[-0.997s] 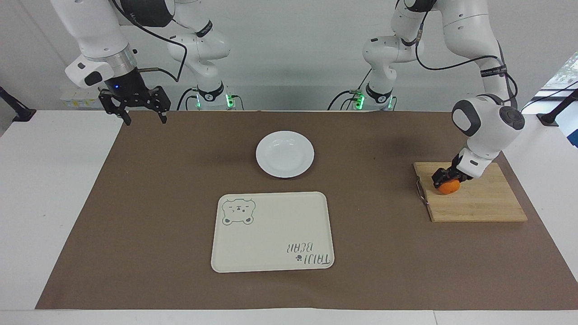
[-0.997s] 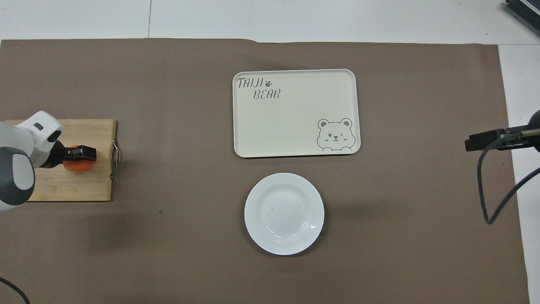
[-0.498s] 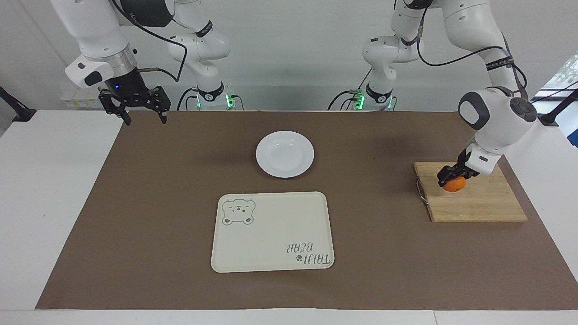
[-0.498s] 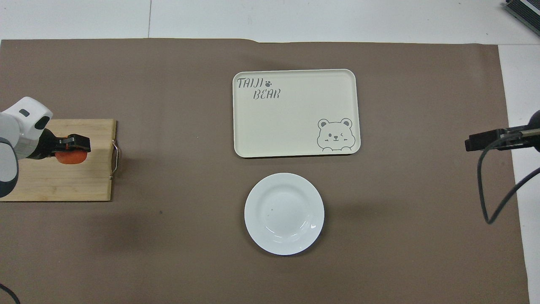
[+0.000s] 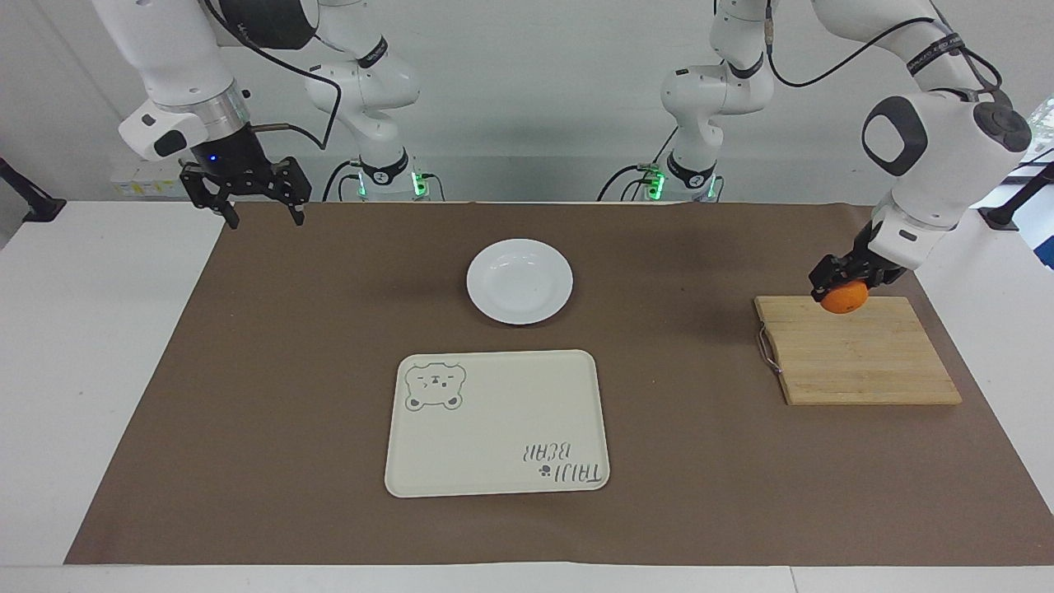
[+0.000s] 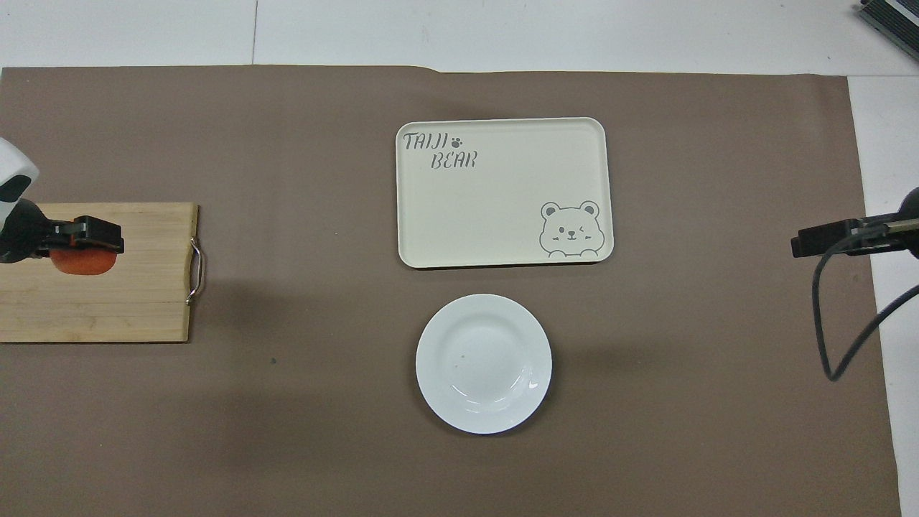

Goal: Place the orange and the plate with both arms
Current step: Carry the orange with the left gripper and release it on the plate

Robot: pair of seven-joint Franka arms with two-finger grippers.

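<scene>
Your left gripper (image 5: 838, 285) clamps the orange (image 5: 844, 298) above the cutting board (image 5: 856, 362); your right gripper (image 5: 262, 216) waits, spread wide.

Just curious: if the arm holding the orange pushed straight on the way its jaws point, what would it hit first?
Probably the wooden cutting board just below: the left gripper points down with the orange.

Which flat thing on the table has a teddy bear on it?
The cream tray. It has a bear face printed in one corner; the white plate is plain and the wooden board has only a metal handle.
</scene>
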